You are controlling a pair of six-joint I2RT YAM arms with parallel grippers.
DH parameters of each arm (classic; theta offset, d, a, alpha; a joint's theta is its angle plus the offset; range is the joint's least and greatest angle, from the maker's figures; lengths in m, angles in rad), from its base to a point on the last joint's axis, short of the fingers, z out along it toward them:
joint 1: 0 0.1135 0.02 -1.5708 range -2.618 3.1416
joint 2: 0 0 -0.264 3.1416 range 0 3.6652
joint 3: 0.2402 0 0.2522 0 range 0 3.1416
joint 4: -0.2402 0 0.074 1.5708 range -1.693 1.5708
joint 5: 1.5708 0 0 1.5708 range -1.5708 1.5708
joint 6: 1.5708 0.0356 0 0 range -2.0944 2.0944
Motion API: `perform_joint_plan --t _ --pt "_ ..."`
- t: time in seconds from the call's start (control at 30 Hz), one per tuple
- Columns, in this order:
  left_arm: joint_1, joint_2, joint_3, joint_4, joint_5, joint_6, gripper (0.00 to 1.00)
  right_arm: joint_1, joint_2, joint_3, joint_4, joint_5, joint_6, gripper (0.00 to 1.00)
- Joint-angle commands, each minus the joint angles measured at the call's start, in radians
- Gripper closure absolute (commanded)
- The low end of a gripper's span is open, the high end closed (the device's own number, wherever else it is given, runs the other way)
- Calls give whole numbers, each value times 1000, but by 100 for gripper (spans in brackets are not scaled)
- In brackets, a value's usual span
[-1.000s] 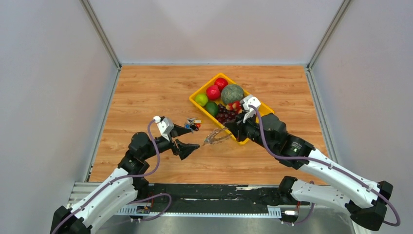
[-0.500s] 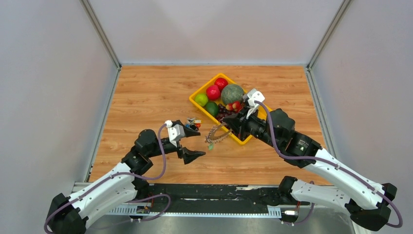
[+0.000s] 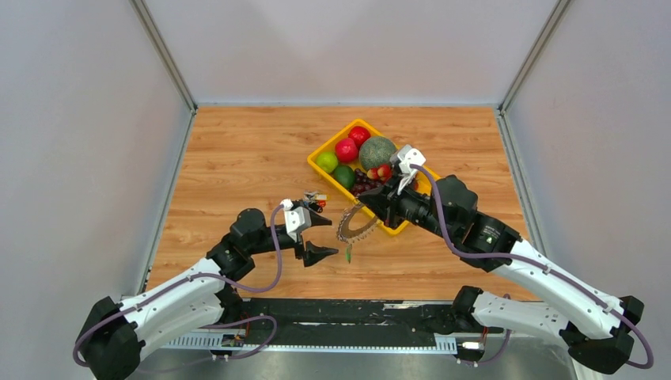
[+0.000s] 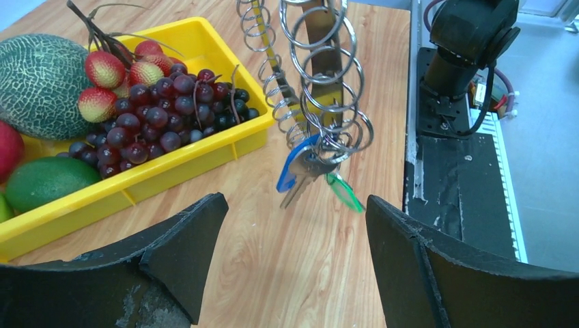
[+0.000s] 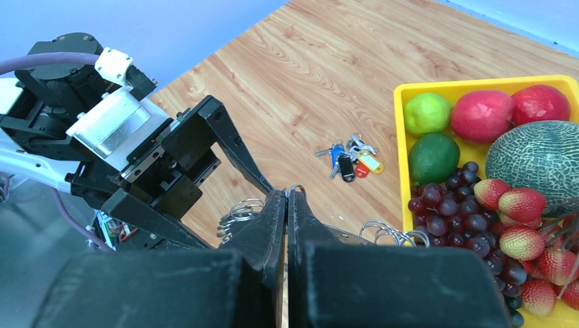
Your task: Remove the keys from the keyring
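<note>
The keyring [image 3: 354, 224] is a grey ring strung with many small wire loops. It hangs upright above the table from my right gripper [image 3: 365, 204], which is shut on its top edge [image 5: 287, 195]. In the left wrist view the loops [image 4: 321, 82] fill the top, and a few keys hang at the bottom, one blue-headed [image 4: 292, 171] and one green-headed [image 4: 343, 193]. My left gripper [image 3: 323, 236] is open and empty, its jaws wide apart just left of the ring, with the hanging keys just beyond the gap between its tips [image 4: 295, 205].
A yellow tray [image 3: 332, 141] right behind the ring holds a melon [image 3: 377, 151], grapes, strawberries, apples and limes. A small cluster of coloured keys [image 3: 314, 201] lies on the wood just above my left gripper, also in the right wrist view [image 5: 349, 158].
My left gripper has moved right and nearer the ring, staying open. My right gripper has lifted the hanging ring a little, with the keys dangling at its bottom.
</note>
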Motion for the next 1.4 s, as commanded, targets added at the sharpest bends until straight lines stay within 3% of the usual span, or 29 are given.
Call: perform_joint_plan --t 0.0,0.2,0.33,0.43,0.73,0.8,0.83,0.87,0.93,1.03,1.17,1.3,1.37 --pt "-9 13 43 74 13 43 16 -5 1 56 43 -38 10 100" --pt "-12 28 44 91 44 44 18 -6 12 59 44 -47 19 100" --pt "-12 50 50 95 70 44 32 -6 18 64 45 -52 21 100" --pt "-13 49 54 78 76 52 54 -5 17 62 45 -50 19 100" --pt "-29 26 46 36 73 67 68 -6 -6 47 45 -29 16 100" --pt "-35 34 49 39 75 65 65 -5 -6 46 44 -30 20 100" --pt "-39 35 49 40 73 63 61 -6 -6 45 45 -32 23 100" --pt "-41 38 49 41 72 63 50 -7 -6 45 45 -33 24 100" --pt "-47 37 49 38 69 72 45 -5 -7 44 45 -35 26 100" --pt "-48 42 58 19 70 80 58 -5 -9 41 45 -36 28 100" --pt "-49 49 65 4 76 80 88 -6 -12 41 45 -36 28 100" --pt "-52 43 67 -16 71 78 99 -6 -23 38 44 -34 30 100" --pt "-55 33 75 -41 66 69 100 -6 -35 31 44 -25 30 100"
